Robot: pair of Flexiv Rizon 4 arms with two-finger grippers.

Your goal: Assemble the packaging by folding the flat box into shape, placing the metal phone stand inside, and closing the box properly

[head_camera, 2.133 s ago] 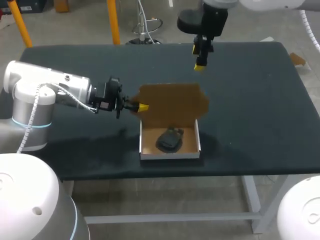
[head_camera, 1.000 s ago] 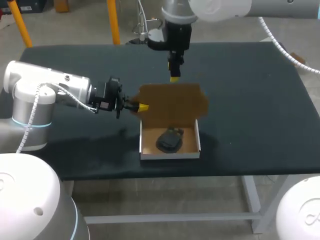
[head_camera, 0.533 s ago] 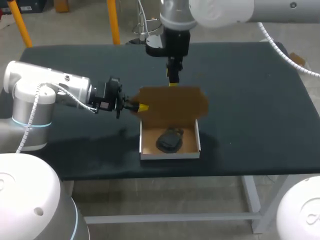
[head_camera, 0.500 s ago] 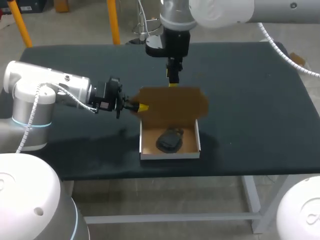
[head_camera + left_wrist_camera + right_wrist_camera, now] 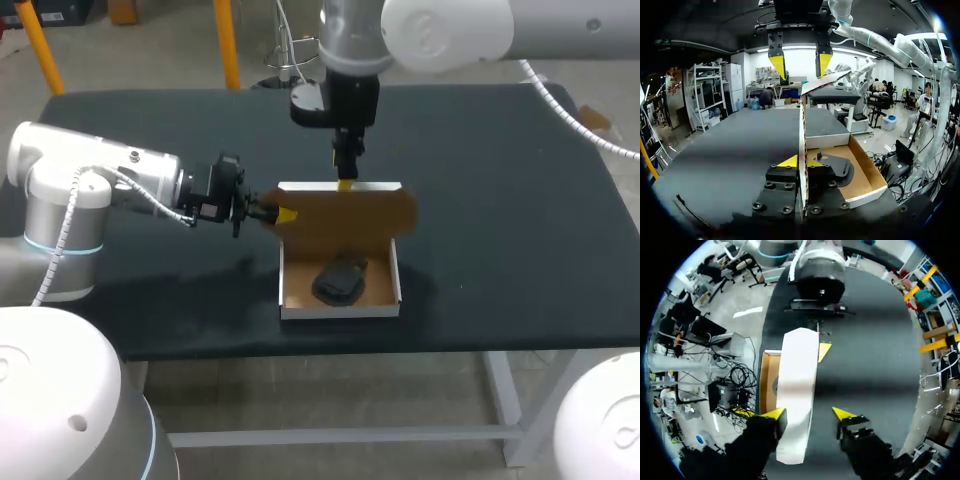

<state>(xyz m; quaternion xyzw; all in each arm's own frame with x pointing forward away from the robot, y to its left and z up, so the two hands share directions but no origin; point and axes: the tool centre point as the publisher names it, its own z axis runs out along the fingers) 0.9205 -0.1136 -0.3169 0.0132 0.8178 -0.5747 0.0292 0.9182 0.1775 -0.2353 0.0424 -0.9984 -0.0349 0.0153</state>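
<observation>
So, you have a dark matte table (image 5: 500, 200) under everything, and the raised lid (image 5: 345, 215) stands between the right gripper (image 5: 347, 182) and the open tray of the box (image 5: 298, 288), leaning over the tray's far side. The box is thin cardboard, brown inside and white outside, a shallow rectangular tray with low walls. The phone stand (image 5: 340, 278) lies flat in it, dark and rounded. Your left gripper (image 5: 285, 214) is pinched narrow on the lid's left edge, a yellow finger (image 5: 789, 161) on each face. Your right gripper hangs at the lid's top edge with its fingers part open, the card between them — whether either tip touches it, you cannot tell.
</observation>
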